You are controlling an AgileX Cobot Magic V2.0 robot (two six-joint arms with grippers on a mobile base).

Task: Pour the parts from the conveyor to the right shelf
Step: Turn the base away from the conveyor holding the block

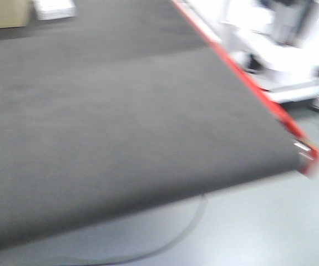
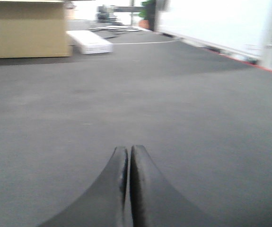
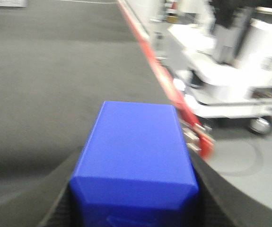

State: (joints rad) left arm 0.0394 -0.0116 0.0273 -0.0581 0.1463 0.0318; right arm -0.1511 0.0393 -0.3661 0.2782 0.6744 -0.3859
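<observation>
A bright-blue block, one of the parts (image 3: 135,156), fills the lower middle of the right wrist view. My right gripper (image 3: 135,189) is shut on it, a black finger pressed against each side. Under it lies the dark grey conveyor (image 3: 50,80) with its red edge strip (image 3: 162,75). In the left wrist view my left gripper (image 2: 128,151) is shut with nothing in it, well above the conveyor belt (image 2: 126,94). The front view shows the bare conveyor (image 1: 120,111) and its red-edged corner (image 1: 309,158). The right shelf is out of view.
A white wheeled machine (image 3: 230,71) stands on the grey floor right of the belt, also visible as a white machine (image 1: 292,50). A tan box (image 2: 24,28) and a white flat box (image 2: 89,41) sit at the belt's far end. A cable (image 1: 187,233) lies on the floor.
</observation>
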